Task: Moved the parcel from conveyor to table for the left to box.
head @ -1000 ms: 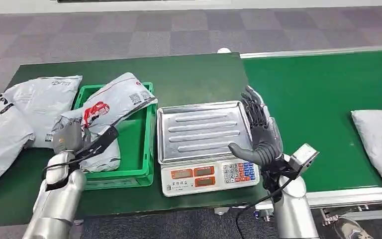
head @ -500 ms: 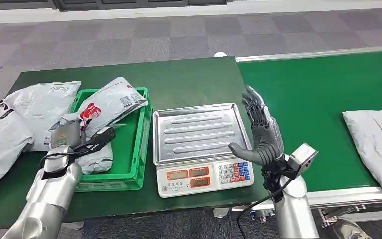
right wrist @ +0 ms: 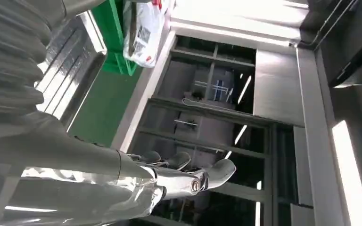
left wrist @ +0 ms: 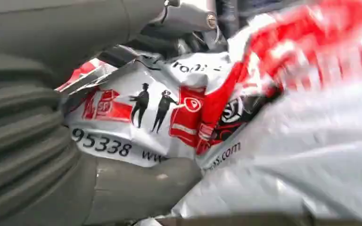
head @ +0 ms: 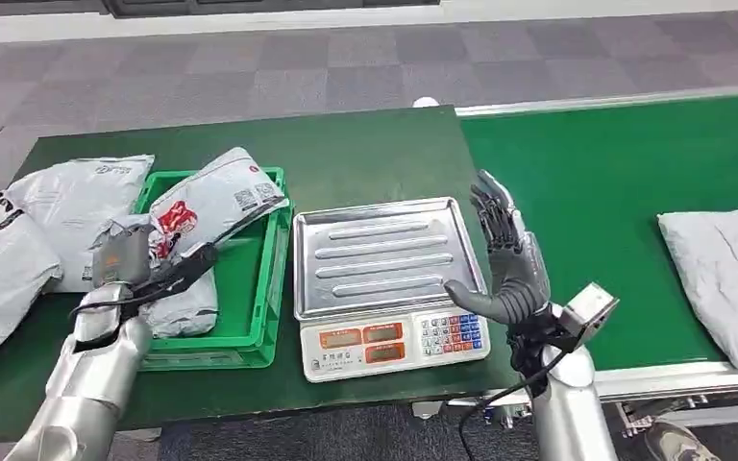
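The parcel (head: 207,197) gripped by the left hand (head: 130,259) is in the green crate (head: 259,288): its raised end, which overhung the crate's rim beside the scale (head: 384,274) a second ago, now lies within the rim, and the bag sits flatter. The left hand has moved slightly up and outward. The whole scene has also shifted slightly leftward, from camera movement.
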